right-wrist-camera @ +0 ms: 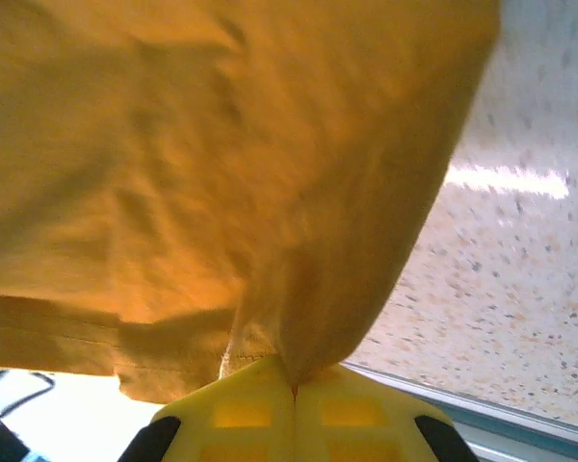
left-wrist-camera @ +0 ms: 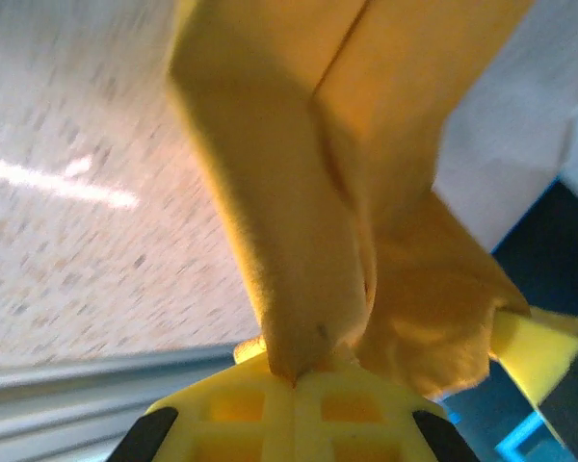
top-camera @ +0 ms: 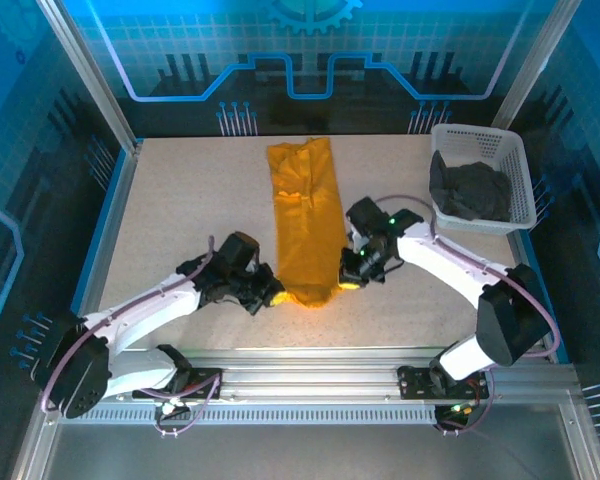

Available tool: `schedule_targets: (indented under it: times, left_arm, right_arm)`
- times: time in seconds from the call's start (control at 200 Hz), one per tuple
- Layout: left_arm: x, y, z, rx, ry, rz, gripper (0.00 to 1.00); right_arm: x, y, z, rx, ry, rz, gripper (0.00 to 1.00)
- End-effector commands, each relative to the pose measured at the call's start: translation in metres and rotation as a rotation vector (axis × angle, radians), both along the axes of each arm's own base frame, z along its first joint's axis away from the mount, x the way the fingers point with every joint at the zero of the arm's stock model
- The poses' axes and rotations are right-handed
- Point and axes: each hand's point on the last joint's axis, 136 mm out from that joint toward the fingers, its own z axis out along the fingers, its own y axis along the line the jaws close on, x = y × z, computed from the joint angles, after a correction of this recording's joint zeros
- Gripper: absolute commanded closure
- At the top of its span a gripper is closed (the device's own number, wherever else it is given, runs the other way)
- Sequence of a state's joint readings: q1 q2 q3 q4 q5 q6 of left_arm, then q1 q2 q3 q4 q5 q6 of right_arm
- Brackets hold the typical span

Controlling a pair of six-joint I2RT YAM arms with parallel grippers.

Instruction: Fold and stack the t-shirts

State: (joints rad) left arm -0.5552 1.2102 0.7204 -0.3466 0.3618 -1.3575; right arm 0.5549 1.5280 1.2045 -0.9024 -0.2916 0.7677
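The orange-yellow t-shirt point(top-camera: 305, 220) lies as a long narrow strip down the middle of the table, folded lengthwise. My left gripper point(top-camera: 272, 292) is shut on its near left corner, and my right gripper point(top-camera: 348, 280) is shut on its near right corner. Orange cloth point(left-wrist-camera: 308, 241) rises out of the closed yellow fingers point(left-wrist-camera: 241, 414) in the left wrist view. In the right wrist view the shirt point(right-wrist-camera: 222, 164) hangs from the pinched yellow fingers point(right-wrist-camera: 356, 419). The dark charcoal t-shirt point(top-camera: 470, 190) sits crumpled in the basket at the back right.
A white lattice basket point(top-camera: 520, 175) stands at the table's back right corner. The speckled tabletop point(top-camera: 180, 200) is bare to the left of the shirt. A metal rail point(top-camera: 310, 360) runs along the near edge by the arm bases.
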Motion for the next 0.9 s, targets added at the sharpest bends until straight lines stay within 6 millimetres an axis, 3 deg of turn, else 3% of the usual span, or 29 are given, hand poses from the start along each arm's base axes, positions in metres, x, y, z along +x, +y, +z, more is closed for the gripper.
schedule_targets:
  times: [0.0,0.11,0.205,0.39,0.52,0.685,0.72,0.735,0.795,0.845,0.895]
  left_arm:
    - [0.058,0.001,0.035,-0.046,-0.138,0.058,1.00]
    - [0.110,0.007,0.051,-0.048,-0.215,0.086,1.00]
    - [0.147,0.013,0.052,-0.051,-0.247,0.110,1.00]
    - [0.207,0.022,0.039,-0.039,-0.268,0.120,1.00]
    - [0.237,0.023,0.023,-0.043,-0.254,0.126,1.00]
    - [0.273,0.020,0.003,-0.053,-0.244,0.118,1.00]
    - [0.279,0.020,-0.001,-0.050,-0.243,0.118,1.00]
    - [0.282,0.020,-0.002,-0.050,-0.245,0.119,1.00]
    - [0.294,0.021,-0.006,-0.052,-0.248,0.121,1.00]
    - [0.301,0.022,-0.010,-0.049,-0.246,0.119,0.98]
    - [0.306,0.024,-0.014,-0.037,-0.234,0.112,0.78]
  right_arm:
    - [0.036,-0.008,0.014,-0.024,-0.035,-0.038,1.00]
    - [0.084,-0.007,0.028,-0.014,-0.098,-0.084,1.00]
    - [0.121,-0.005,0.034,-0.014,-0.141,-0.103,1.00]
    - [0.182,-0.002,0.019,-0.013,-0.158,-0.124,1.00]
    - [0.214,-0.003,0.001,-0.018,-0.149,-0.134,1.00]
    - [0.240,-0.011,-0.029,-0.037,-0.104,-0.172,1.00]
    - [0.246,-0.011,-0.026,-0.021,-0.110,-0.182,1.00]
    - [0.248,-0.011,-0.038,-0.022,-0.089,-0.183,1.00]
    - [0.260,-0.009,-0.046,0.013,-0.086,-0.185,1.00]
    - [0.270,-0.006,-0.049,0.042,-0.094,-0.166,0.88]
    - [0.280,-0.005,-0.045,0.072,-0.111,-0.151,0.72]
